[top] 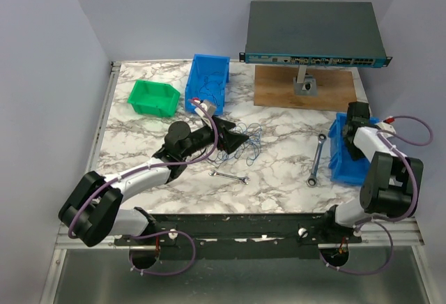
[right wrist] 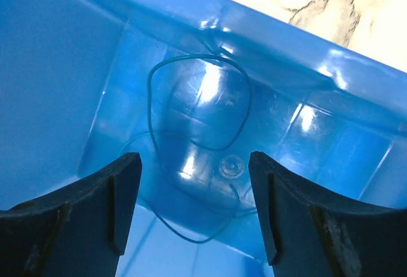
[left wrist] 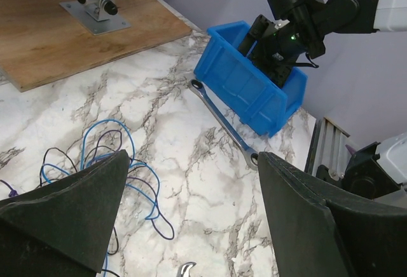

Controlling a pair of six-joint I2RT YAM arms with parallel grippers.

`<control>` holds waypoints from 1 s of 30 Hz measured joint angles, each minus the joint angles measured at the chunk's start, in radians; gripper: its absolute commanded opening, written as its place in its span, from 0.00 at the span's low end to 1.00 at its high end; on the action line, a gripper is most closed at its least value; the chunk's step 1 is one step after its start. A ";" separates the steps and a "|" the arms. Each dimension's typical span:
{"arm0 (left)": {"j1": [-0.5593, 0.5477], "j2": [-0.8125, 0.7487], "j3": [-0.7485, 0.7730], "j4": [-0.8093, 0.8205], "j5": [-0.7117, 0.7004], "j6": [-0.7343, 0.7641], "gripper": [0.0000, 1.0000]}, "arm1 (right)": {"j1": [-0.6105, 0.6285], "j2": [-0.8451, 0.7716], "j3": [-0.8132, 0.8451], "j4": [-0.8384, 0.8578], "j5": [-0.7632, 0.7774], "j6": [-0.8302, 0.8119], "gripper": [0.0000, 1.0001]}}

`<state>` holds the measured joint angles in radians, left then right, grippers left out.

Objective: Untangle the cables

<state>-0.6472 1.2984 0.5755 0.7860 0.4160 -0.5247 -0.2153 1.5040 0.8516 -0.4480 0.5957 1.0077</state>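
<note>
The left gripper (top: 240,139) is held spread over the tangle of thin blue and black cables (top: 247,147) on the marbled table (top: 279,171), seen from above. At the left wrist, the tangle is partly hidden by one finger (left wrist: 70,213). At the right wrist, the right gripper (right wrist: 194,169) is parted above one thin wire (right wrist: 149,93) looped inside a blue plastic bin (right wrist: 63,67).

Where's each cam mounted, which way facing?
Top: above and behind, facing down on the table; left arm, right arm show.
Left wrist: faces across cables toward the right bin; left fingers frame it.
Right wrist: faces down into that bin; right fingers, one wire inside.
Shared: top and left wrist both show cables, long wrench, right bin.
</note>
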 measured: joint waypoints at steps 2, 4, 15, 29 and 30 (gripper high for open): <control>0.000 0.000 0.000 0.000 0.000 0.000 0.84 | -0.002 -0.024 0.001 -0.016 -0.014 -0.001 0.80; 0.000 0.000 0.000 0.000 0.000 0.000 0.84 | -0.002 -0.060 0.012 -0.040 -0.016 -0.003 0.82; 0.000 -0.003 0.013 -0.089 -0.067 0.005 0.93 | 0.000 -0.439 0.059 0.026 -0.330 -0.331 1.00; 0.028 -0.024 0.034 -0.313 -0.344 -0.003 0.92 | 0.539 -0.244 -0.042 0.372 -0.789 -0.544 0.81; 0.034 -0.021 0.037 -0.313 -0.336 -0.005 0.89 | 0.565 -0.193 -0.044 0.412 -0.795 -0.552 0.77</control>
<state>-0.6132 1.2778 0.6121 0.4732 0.0795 -0.5293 0.3500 1.3113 0.8078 -0.0357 -0.1997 0.4561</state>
